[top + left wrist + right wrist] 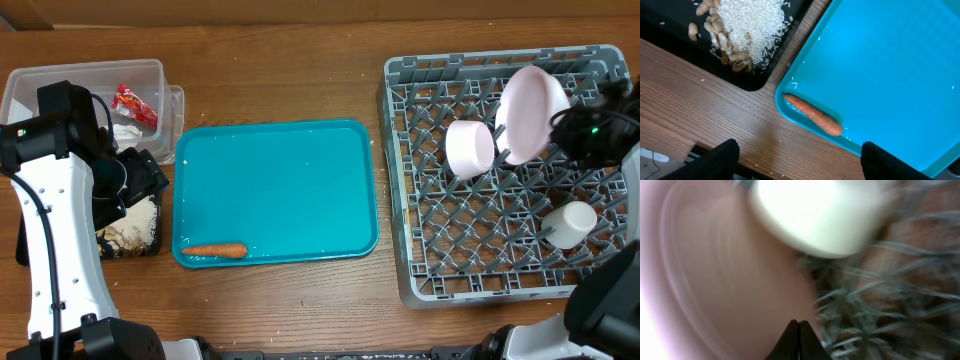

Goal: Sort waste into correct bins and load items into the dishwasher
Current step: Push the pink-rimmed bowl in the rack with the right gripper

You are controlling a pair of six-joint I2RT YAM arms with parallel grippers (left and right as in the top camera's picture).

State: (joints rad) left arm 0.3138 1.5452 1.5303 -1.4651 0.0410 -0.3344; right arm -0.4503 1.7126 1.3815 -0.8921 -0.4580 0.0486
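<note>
Hovering above the carrot [812, 115] near the table's front edge, left side.
Left end effector [800, 150] is released and empty; the carrot lies between its fingers' lines, untouched, on the teal tray [890, 60].

Wooden table [290, 75], medium brown, grain running left to right in overhead view, diagonal in left wrist view. Lighting even and diffuse, shadows soft. Along far edge, a paler band [300, 12] (wall or table rim, cannot tell). Past near edge, a dark strip [330, 355], too dim to make out.
</note>
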